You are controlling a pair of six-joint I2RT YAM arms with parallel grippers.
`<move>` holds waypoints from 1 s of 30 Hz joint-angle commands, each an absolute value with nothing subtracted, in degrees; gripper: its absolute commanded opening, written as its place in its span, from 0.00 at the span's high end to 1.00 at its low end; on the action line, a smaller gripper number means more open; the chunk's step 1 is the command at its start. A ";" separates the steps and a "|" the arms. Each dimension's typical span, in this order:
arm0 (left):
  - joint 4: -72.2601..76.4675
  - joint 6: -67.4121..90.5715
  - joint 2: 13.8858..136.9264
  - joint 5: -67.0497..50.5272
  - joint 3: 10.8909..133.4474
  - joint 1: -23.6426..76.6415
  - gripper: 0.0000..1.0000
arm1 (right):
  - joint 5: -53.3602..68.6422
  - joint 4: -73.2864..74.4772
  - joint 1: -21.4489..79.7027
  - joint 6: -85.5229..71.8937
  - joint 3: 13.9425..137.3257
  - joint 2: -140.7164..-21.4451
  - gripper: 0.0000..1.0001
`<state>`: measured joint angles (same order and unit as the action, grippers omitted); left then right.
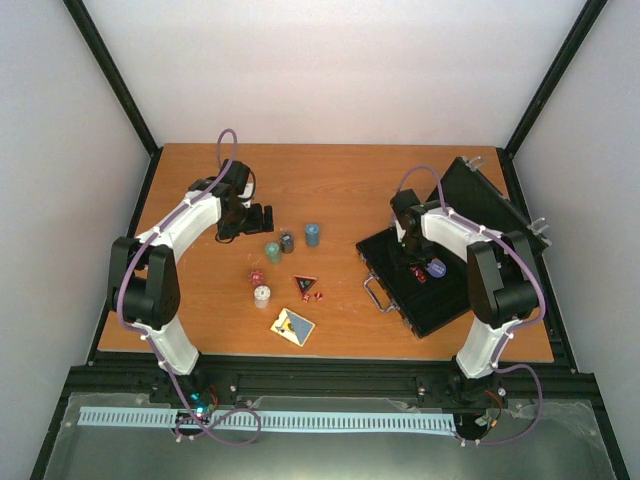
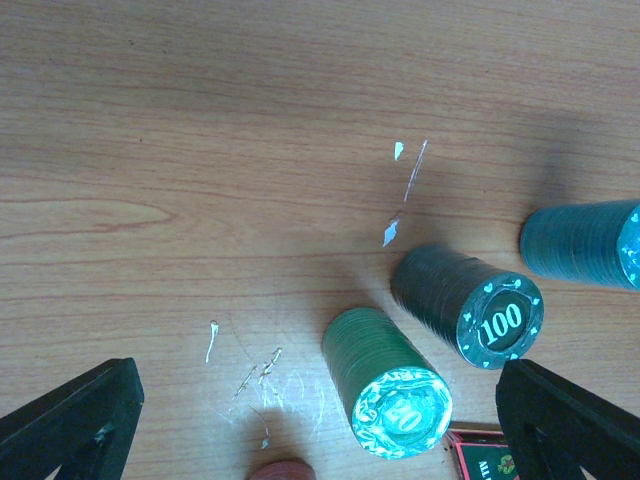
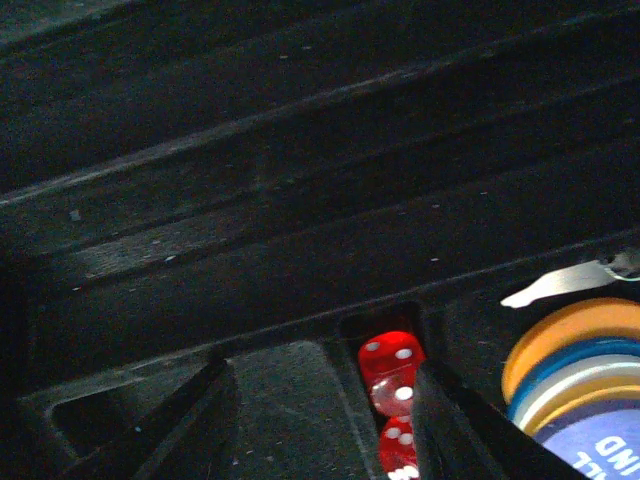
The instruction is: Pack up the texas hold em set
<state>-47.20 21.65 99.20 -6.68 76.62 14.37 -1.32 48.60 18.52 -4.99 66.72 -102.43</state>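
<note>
Left jaws flung wide and released, nothing in them: one black finger [image 2: 70, 425] sits at 7 o'clock of the wrist view, its partner at 5 o'clock. Below them on the bench [image 1: 340, 180] stand the green chip stack [image 2: 395, 385], the black chip stack [image 2: 470, 305] marked 100, and the blue chip stack [image 2: 585, 245] out at 3 o'clock. From above, the three make a short row near the middle of the bench, climbing from 8 to 2 o'clock, just at 3 o'clock of the left arm [image 1: 190, 220].

Nearer the robot there's a white chip stack [image 1: 262, 294] with a red chip stack close at its 11 o'clock. A dark triangular marker [image 1: 304, 285] lies at its 3 o'clock, and the card deck [image 1: 292, 326] lies flat at 5 o'clock.

Over at 3 o'clock on the bench, the briefcase [image 1: 385, 250] lies open. Its lid [image 1: 490, 205] is raised on the 1 o'clock side and its metal handle [image 1: 375, 293] points to 8 o'clock. The right arm [image 1: 490, 280] reaches down into it. Right jaws stand partly spread, gripping nothing I can see. Between the fingers, packed red dice [image 3: 390, 365] sit in a narrow slot of the tray. The purple disc [image 1: 436, 268] rests in the tray too, at 3 o'clock of those dice
</note>
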 commanded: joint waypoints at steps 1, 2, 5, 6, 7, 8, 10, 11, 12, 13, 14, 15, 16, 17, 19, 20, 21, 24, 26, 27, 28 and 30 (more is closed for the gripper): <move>-46.93 21.36 99.23 -6.44 78.05 14.50 0.00 | -4.10 44.43 18.45 -5.69 65.82 -106.13 0.52; -46.93 21.40 99.23 -6.42 78.05 14.52 0.00 | -4.35 44.61 18.41 -5.64 65.88 -105.87 0.52; -46.93 21.41 99.38 -6.33 77.94 14.50 0.00 | -4.94 45.27 18.46 -5.54 66.12 -104.29 0.52; -46.86 21.36 99.42 -6.34 77.96 14.50 0.00 | -5.04 45.76 18.41 -5.54 66.38 -103.58 0.52; -46.87 21.38 99.47 -6.45 78.04 14.50 0.00 | -5.10 46.46 18.43 -5.49 66.72 -102.80 0.53; -46.89 21.40 99.62 -6.49 78.16 14.50 0.00 | -5.05 46.94 18.45 -5.43 67.10 -101.84 0.53; -46.85 21.45 99.88 -6.63 78.43 14.52 0.00 | -4.61 48.21 18.45 -5.23 67.99 -99.94 0.53; -46.89 21.51 100.00 -6.73 78.52 14.50 0.00 | -4.35 48.85 18.43 -5.08 68.45 -99.11 0.53; -46.90 21.52 100.09 -6.81 78.58 14.50 0.00 | -3.98 49.59 18.45 -4.88 69.04 -98.39 0.53; -46.85 21.57 100.25 -6.85 78.65 14.50 0.00 | -3.71 50.20 18.40 -4.72 69.67 -97.86 0.53; -46.77 21.58 100.29 -6.96 78.66 14.50 0.00 | -3.43 50.86 18.38 -4.54 70.16 -97.31 0.53; -46.76 21.54 100.31 -7.03 78.66 14.50 0.00 | -2.92 51.48 18.51 -4.45 70.58 -96.47 0.53; -46.80 21.58 100.33 -7.05 78.62 14.50 0.00 | -2.71 52.03 18.54 -4.40 71.08 -95.95 0.53; -46.80 21.55 100.37 -7.03 78.54 14.49 0.00 | -2.37 52.56 18.54 -4.46 71.54 -95.43 0.53; -46.73 21.54 100.30 -6.97 78.30 14.50 0.00 | -2.14 53.70 18.54 -4.43 71.84 -94.88 0.52; -46.68 21.54 100.29 -6.99 78.18 14.50 0.00 | -1.88 54.11 18.54 -4.40 71.56 -94.84 0.52; -46.65 21.56 100.24 -6.99 78.12 14.50 0.00 | -1.53 54.21 18.50 -4.44 71.01 -94.77 0.52; -46.66 21.58 100.20 -7.04 78.05 14.50 0.00 | 0.22 53.45 18.84 -5.34 68.39 -94.36 0.53; -46.68 21.59 100.14 -7.04 78.05 14.50 0.00 | 0.84 52.97 19.24 -5.93 66.70 -94.30 0.53; -46.69 21.58 100.05 -6.96 78.05 14.50 0.00 | 0.98 52.65 19.45 -6.11 66.10 -94.37 0.53; -46.67 21.53 100.15 -6.97 78.05 14.50 0.00 | 1.16 52.44 19.50 -6.22 65.56 -94.44 0.53; -46.67 21.59 100.18 -7.01 77.99 14.50 0.00 | 1.46 52.09 19.51 -6.19 64.98 -94.84 0.52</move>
<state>-47.18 21.65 99.50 -6.70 76.62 14.37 0.03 52.10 19.07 -5.43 66.41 -95.20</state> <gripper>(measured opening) 0.997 0.475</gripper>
